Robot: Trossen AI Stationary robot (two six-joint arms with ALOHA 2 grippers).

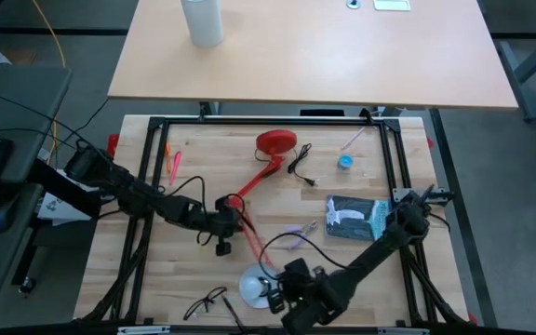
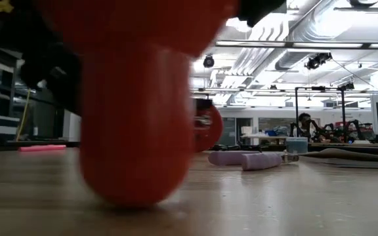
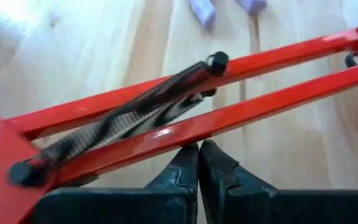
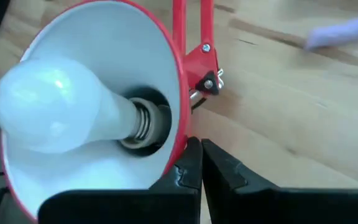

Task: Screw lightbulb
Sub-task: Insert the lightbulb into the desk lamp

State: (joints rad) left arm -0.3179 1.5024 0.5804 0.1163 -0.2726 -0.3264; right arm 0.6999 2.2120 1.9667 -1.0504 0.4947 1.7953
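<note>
The red lamp lies on the table, its round base (image 1: 275, 142) at the far middle and its two-bar arm (image 1: 249, 228) running toward the near edge to the cone shade (image 1: 255, 285). The white lightbulb (image 4: 48, 106) sits in the shade's socket with part of its screw base (image 4: 143, 122) showing. My left gripper (image 3: 199, 149) is shut at the lamp arm's lower bar, near the elbow (image 1: 234, 203). My right gripper (image 4: 201, 152) is shut just outside the shade's rim (image 4: 180, 118). In the low view the shade (image 2: 136, 131) fills the left half. My left gripper's shut fingertips (image 3: 188, 155) meet the lower red bar (image 3: 229, 118) of the lamp arm, lying across it; the bar hides the tips, so I cannot tell whether they press on it. My right gripper's shut fingertips (image 4: 191, 162) stand against the shade's outer wall (image 4: 183, 140) near its rim; I cannot tell whether they touch.
A pair of glasses (image 1: 205, 302) lies near the front edge, purple pieces (image 1: 296, 233) and a dark pouch (image 1: 356, 216) to the right, a black cable (image 1: 301, 163), a blue roll (image 1: 345, 162), a pink pen (image 1: 175, 166). A tall white cylinder (image 1: 202, 20) stands on the far table.
</note>
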